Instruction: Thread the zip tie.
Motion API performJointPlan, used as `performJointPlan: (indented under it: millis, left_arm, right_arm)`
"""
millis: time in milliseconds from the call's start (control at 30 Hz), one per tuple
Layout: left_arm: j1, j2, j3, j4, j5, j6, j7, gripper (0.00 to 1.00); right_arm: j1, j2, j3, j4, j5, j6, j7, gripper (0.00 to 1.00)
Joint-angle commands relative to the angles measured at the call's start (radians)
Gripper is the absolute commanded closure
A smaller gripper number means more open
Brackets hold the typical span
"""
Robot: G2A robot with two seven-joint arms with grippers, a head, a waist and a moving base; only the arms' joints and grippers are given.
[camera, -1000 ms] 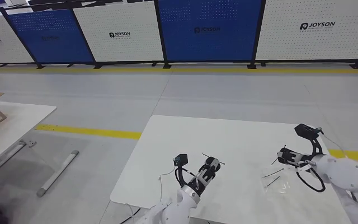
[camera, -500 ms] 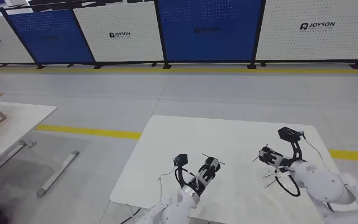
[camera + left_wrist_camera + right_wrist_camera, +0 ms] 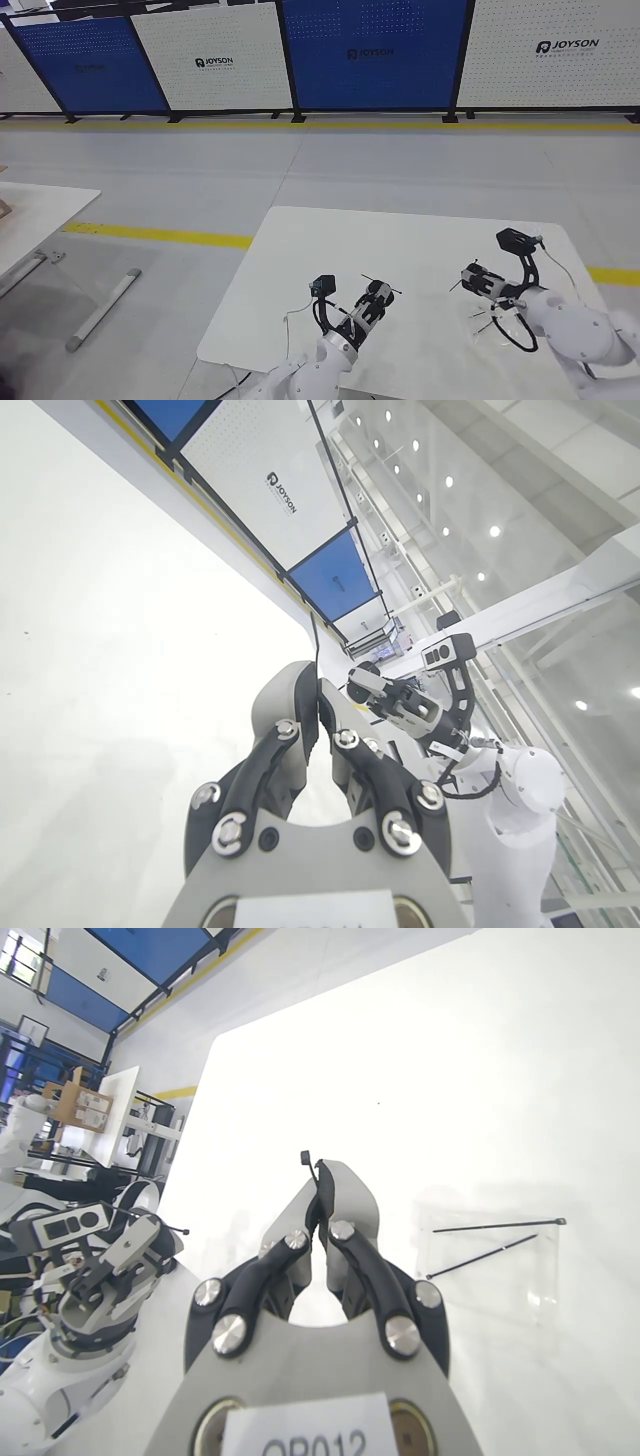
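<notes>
The white worktop [image 3: 400,240] was approached by two arms. The left arm [image 3: 320,360] was stretched up from the near edge and angled toward the far right. The right arm [image 3: 565,330] was brought in from the right edge and bent so that its wrist was turned leftward. The left claw [image 3: 380,291] was held over the near middle of the worktop. The right claw [image 3: 470,277] was pointed across at it, and the two were kept apart with bare worktop between them.

In the left wrist view, the left claw [image 3: 317,685] was seen pressed together on a zip tie [image 3: 315,640], whose thin black strap stood up past the fingertips. The right claw [image 3: 318,1178] was likewise pinched on a second tie [image 3: 306,1159], whose square head stuck out just beyond the pads.

Blue and white panels [image 3: 380,55] were lined up across the floor behind, and a side table [image 3: 40,215] was placed well off to the left. A clear bag [image 3: 500,1293] was laid flat on the worktop just beside the right claw, with two spare ties [image 3: 500,1225] lying on it, side by side and not touching.
</notes>
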Motion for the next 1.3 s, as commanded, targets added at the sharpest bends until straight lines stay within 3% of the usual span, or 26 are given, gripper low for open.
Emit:
performJointPlan:
  millis: [0,133,267,1167,1267]
  left_arm:
    - [0.0,0.0,0.0,0.0,0.0,0.0,0.0,1.0]
    - [0.0,0.0,0.0,0.0,0.0,0.0,0.0,1.0]
    - [0.0,0.0,0.0,0.0,0.0,0.0,0.0,1.0]
    - [0.0,0.0,0.0,0.0,0.0,0.0,0.0,1.0]
    - [0.0,0.0,0.0,0.0,0.0,0.0,0.0,1.0]
  right_arm:
    - [-0.012,-0.005,0.005,-0.004,0.037,-0.006,-0.039,1.0]
    - [-0.033,-0.014,0.012,-0.022,0.091,-0.011,-0.092,1.0]
    - [-0.046,-0.017,-0.01,-0.053,0.069,-0.001,-0.062,1.0]
    - [-0.046,-0.017,-0.01,-0.053,0.069,-0.001,-0.062,1.0]
    - [-0.081,-0.019,0.001,-0.056,0.072,-0.03,-0.133,1.0]
